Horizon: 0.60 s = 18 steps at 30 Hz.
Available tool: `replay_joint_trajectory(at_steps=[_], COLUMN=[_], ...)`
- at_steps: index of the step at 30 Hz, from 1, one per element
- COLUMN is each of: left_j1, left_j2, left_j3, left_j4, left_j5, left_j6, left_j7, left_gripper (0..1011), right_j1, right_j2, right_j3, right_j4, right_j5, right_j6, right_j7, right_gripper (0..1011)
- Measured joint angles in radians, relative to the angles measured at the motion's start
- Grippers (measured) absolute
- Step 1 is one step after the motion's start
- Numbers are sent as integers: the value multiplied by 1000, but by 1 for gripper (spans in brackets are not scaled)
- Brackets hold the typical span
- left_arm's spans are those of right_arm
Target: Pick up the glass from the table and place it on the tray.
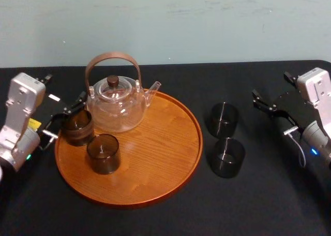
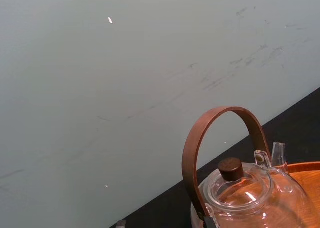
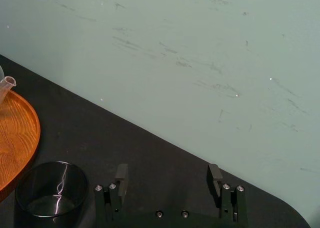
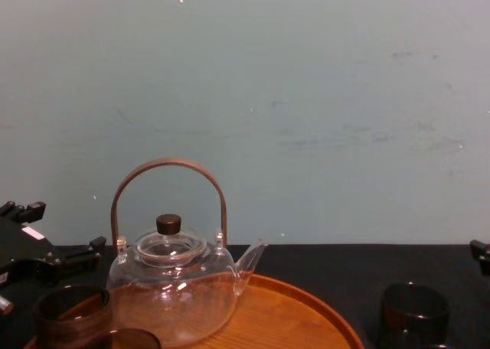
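The round orange-brown wooden tray [image 1: 165, 137] [image 4: 298, 311] [image 3: 17, 128] carries a clear glass teapot [image 1: 116, 104] [image 2: 250, 193] and two dark glasses [image 1: 77, 126] [image 1: 103, 153]. Two more dark glasses [image 1: 223, 119] [image 1: 227, 157] stand on the black table, right of the tray. My left gripper [image 1: 68, 116] [image 4: 46, 246] hangs open at the tray's left rim, right beside the far glass on the tray [image 4: 73, 314]. Whether it touches that glass I cannot tell. My right gripper [image 1: 271, 112] [image 3: 168, 175] is open and empty, right of the table glasses, with one glass [image 3: 52, 190] off to its left.
The teapot's tall brown hoop handle [image 1: 113, 60] [image 4: 168, 169] rises at the back of the tray. A pale green wall stands behind the table. The black tabletop [image 1: 258, 205] lies bare in front of and to the right of the table glasses.
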Motion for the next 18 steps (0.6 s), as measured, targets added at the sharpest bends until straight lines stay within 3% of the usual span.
replay_joint_trajectory(at_steps=[18], left_j1=[0], left_j2=[0], left_j3=[0], left_j4=[0], left_j5=[0], left_j6=[0], left_j7=[0], left_gripper=[1001], right_j1=[0], right_j2=[0], right_j3=[0], right_j4=[0], right_j5=[0], right_j6=[0], right_j7=[0], right_gripper=[1003])
